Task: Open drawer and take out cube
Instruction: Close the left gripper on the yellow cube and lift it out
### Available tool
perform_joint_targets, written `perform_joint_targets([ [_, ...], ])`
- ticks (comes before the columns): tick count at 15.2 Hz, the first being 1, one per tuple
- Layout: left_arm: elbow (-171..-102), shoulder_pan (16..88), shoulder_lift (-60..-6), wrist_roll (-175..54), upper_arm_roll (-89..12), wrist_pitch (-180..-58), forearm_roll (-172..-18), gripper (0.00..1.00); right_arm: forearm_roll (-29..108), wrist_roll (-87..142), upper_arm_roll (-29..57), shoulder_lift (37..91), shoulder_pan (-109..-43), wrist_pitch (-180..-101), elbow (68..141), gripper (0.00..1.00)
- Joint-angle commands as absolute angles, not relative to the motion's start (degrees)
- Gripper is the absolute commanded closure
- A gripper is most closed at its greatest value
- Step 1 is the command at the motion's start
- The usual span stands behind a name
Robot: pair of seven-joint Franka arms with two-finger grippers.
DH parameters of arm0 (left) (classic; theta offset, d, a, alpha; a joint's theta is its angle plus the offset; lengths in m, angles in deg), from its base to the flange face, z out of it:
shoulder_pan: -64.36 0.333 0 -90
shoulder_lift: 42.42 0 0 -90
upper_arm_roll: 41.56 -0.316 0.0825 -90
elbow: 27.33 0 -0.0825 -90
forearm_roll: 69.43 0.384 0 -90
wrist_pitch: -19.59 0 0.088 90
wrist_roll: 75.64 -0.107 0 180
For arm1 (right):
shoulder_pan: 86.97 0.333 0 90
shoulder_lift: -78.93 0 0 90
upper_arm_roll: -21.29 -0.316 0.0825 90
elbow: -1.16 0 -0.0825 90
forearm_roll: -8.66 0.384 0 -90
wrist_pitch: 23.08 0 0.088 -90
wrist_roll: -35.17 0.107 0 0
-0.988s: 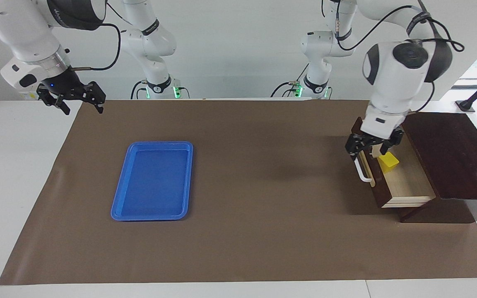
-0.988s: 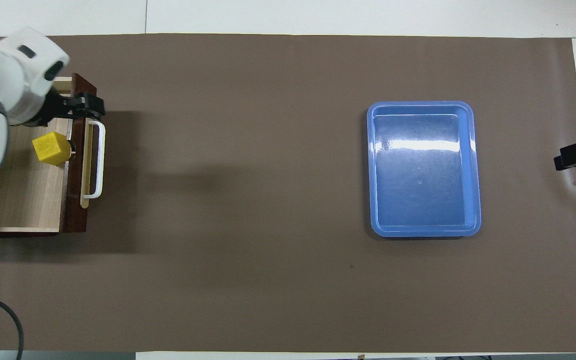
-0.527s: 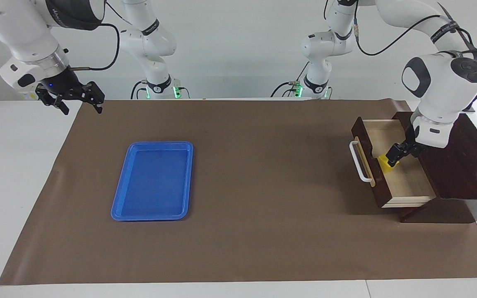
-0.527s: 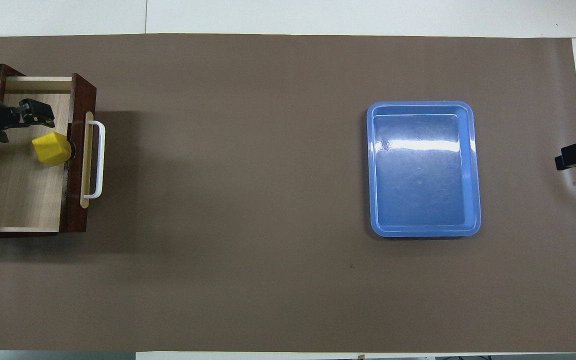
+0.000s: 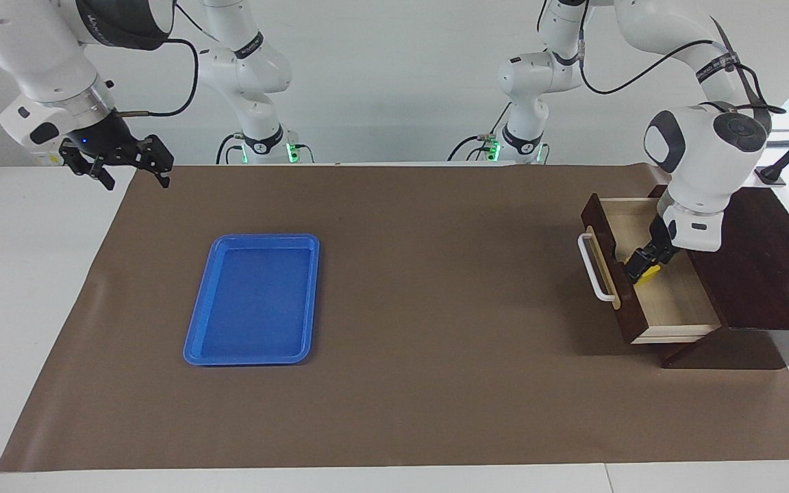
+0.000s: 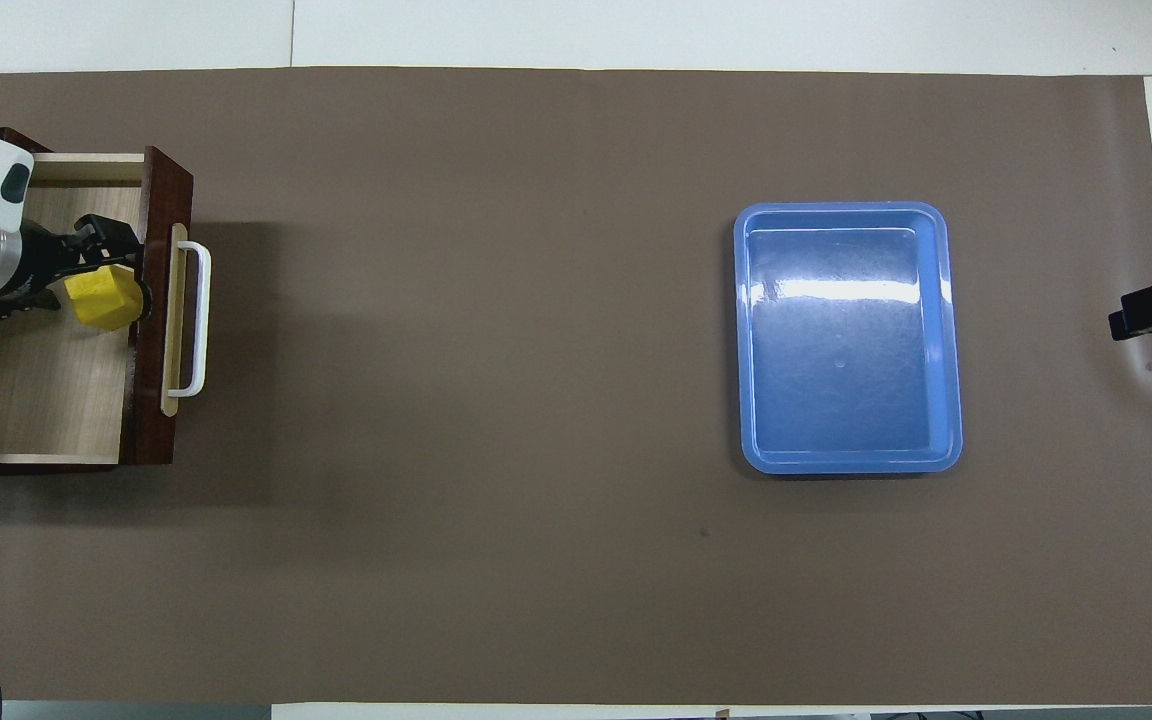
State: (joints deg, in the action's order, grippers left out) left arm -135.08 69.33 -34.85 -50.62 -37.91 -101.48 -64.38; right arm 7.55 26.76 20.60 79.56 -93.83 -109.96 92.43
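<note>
The dark wooden drawer (image 5: 675, 301) stands pulled out of its dark box (image 5: 757, 260) at the left arm's end of the table, its white bar handle (image 5: 590, 268) facing the table's middle. The yellow cube (image 5: 650, 273) lies in the drawer just inside its front panel; it also shows in the overhead view (image 6: 106, 300). My left gripper (image 5: 641, 263) is down in the drawer, open, its fingers at the cube's edge nearer the drawer's end wall (image 6: 114, 255). My right gripper (image 5: 135, 179) waits open above the table's edge at the right arm's end.
A blue tray (image 5: 251, 301) lies empty on the brown mat toward the right arm's end of the table; it also shows in the overhead view (image 6: 846, 350). The drawer's pale floor (image 6: 46, 400) is bare beside the cube.
My left gripper has left the drawer's handle, swung over the open drawer and come down to the cube. The cube, the drawer and the right arm have not moved.
</note>
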Motion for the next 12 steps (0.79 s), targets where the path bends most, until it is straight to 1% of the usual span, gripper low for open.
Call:
perform_joint_targets([
  [1,-137.63,69.11,-35.83,-49.27,-38.05,-103.29,-65.04,0.65,8.66,27.35,20.32,79.72,-94.53,-110.71,92.48,0.0],
  [2,-137.63,69.37,-35.83,-49.36,-38.05,-103.11,-65.04,0.96,8.66,27.35,20.32,79.72,-94.62,-110.71,92.48,0.0],
  [3,-137.28,69.29,-35.75,-49.36,-38.05,-102.67,-65.04,1.0,8.66,27.35,20.32,79.72,-94.71,-110.71,92.48,0.0],
  [4,-136.41,69.29,-35.48,-49.36,-38.05,-101.8,-65.04,1.0,8.66,27.35,20.32,79.72,-94.71,-110.71,92.48,0.0],
  [6,-130.9,69.02,-33.39,-49.27,-37.96,-96.9,-65.04,1.0,8.57,27.26,20.32,79.81,-94.71,-110.71,92.65,0.0],
  [9,-116.41,66.31,-29.43,-46.91,-37.96,-83.29,-65.04,1.0,8.57,27.34,20.41,79.89,-94.62,-110.62,92.91,0.0],
  [10,-113.23,65.95,-28.72,-44.63,-37.79,-79.68,-65.13,1.0,8.49,27.26,20.32,79.98,-94.62,-110.36,92.92,0.0],
  [12,-110.92,62.8,-29.06,-38.93,-37.7,-75.35,-65.21,1.0,8.49,27.08,20.32,79.98,-94.71,-110.53,93.0,0.0],
])
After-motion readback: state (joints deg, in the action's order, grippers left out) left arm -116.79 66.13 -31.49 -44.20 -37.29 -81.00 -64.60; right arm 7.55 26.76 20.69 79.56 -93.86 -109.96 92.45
